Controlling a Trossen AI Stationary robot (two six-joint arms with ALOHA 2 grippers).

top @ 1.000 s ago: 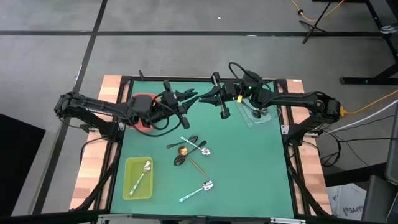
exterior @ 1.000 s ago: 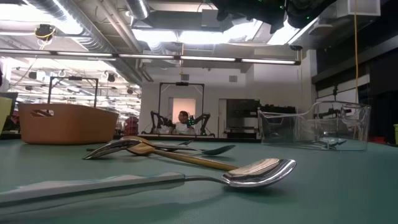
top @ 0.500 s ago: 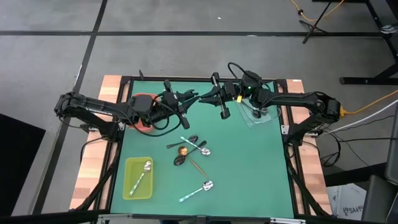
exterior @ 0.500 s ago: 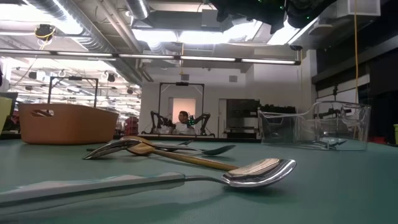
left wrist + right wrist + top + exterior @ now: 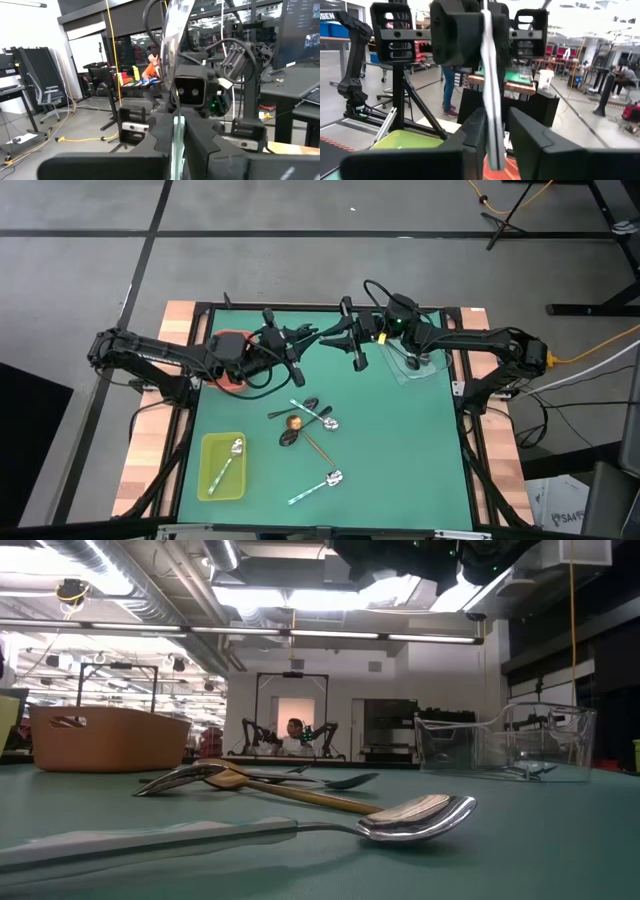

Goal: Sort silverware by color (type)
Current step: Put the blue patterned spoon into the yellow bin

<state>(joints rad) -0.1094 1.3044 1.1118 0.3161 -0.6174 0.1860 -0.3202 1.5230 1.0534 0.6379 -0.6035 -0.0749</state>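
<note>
Both grippers meet above the table's far edge, handing over a spoon [image 5: 176, 131]. Left gripper [image 5: 303, 338] pinches it tight; right gripper [image 5: 345, 335] looks loosened around it. For a clean handover, the right should let go fully before either arm pulls away. More spoons [image 5: 305, 420] lie mid-table, one in the yellow-green tray [image 5: 210, 480].

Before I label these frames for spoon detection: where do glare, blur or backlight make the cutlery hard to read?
Low view: the nearest mint-handled silver spoon mirrors the bright ceiling lights in its bowl, and its handle blurs close to the lens; the clear plastic tray shows reflections. Left wrist view: the pale spoon handle between that arm's fingers is soft. High view: even light, spoons small.
</note>
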